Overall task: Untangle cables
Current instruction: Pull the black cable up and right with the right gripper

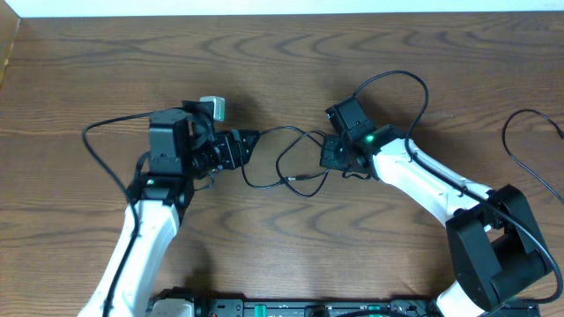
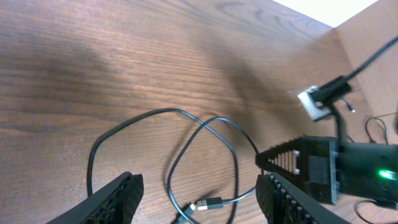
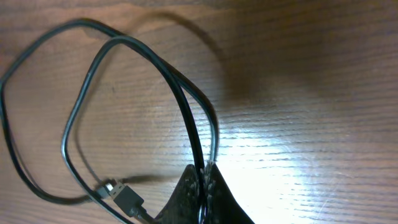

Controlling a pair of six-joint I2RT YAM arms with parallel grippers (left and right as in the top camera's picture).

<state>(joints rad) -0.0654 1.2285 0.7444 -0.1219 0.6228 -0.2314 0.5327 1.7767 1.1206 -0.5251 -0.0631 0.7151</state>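
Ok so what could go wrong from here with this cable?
The right gripper is shut on the black cable while the left gripper stands open over its loops, gripping nothing, so a pull would likely drag the whole tangle instead of opening it. The loops cross each other, so pulling could also tighten them. The plug lies right by the loops and might snag.

The brown wood-grain table (image 1: 106,62) carries a thin black cable (image 2: 163,111) at its middle. It lies in loose overlapping loops, one strand crossing another, and its small silver-tipped plug (image 2: 210,203) rests flat on the wood by the loops. Well apart, near the right edge, a second thin black cord (image 1: 507,136) curves across the surface and runs out of view.
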